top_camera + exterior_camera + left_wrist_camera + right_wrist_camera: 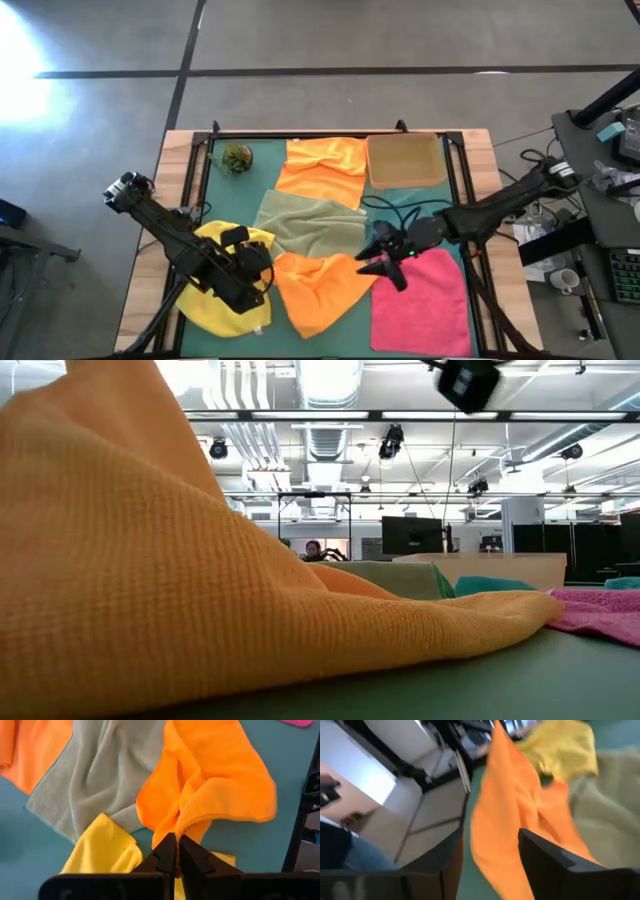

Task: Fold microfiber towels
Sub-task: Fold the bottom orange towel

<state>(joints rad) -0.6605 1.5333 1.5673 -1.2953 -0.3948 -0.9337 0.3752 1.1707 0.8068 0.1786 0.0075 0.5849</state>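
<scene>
Green matting covers the surface (215, 170), with an empty tan tray (405, 160) at 1 o'clock. Left end effector (176, 851) (fingers pressed together) pinches a corner of the crumpled near orange towel (320, 290) at 6 o'clock, its soft knit bunched. Right end effector (385, 262), spread, sits at that towel's right edge beside the flat pink towel (425, 305).

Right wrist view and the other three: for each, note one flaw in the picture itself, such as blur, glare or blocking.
Right wrist view: motion blur smears the near orange towel. High view: glare whitens the floor at upper left. Low view: that orange towel blocks most of the frame. Left wrist view: sharp, left gripper pinching its edge.
</scene>
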